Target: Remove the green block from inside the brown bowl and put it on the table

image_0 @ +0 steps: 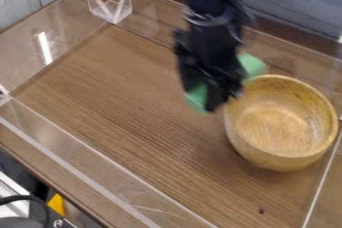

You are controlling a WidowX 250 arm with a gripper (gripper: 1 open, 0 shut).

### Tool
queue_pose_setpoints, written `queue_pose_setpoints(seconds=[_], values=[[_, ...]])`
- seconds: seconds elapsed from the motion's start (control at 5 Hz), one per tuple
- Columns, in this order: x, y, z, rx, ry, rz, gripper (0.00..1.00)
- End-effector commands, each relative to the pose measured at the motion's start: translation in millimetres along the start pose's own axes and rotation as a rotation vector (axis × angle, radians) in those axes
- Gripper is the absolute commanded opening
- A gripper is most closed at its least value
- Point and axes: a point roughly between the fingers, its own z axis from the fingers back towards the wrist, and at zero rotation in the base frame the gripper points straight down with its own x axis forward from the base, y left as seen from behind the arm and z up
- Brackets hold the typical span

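I had the block [214, 84] clamped in the fingers [210, 94], held above the desk [114, 102] just left of the empty bowl [281, 122]; blur hid the grip somewhat. Best lowered flat, well apart from the rim, before releasing.

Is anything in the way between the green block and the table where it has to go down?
Nothing visible. The gripper holds the green block above bare table, left of the brown bowl, already outside its rim.
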Motion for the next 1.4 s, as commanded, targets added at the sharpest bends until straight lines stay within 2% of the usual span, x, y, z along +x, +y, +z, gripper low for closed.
queue_pose_setpoints(seconds=[0.0, 0.2, 0.6, 1.0, 1.2], values=[[-20.7, 31, 4.2, 0.029, -0.026, 0.005, 0.00], [-29.9, 31, -5.3, 0.032, -0.021, 0.008, 0.00], [-36.5, 20, -12.1, 0.036, -0.042, 0.052, 0.00], [-44.4, 23, -7.0, 0.046, -0.062, 0.162, 0.00], [-43.1, 15, -19.5, 0.034, -0.070, 0.111, 0.00]])
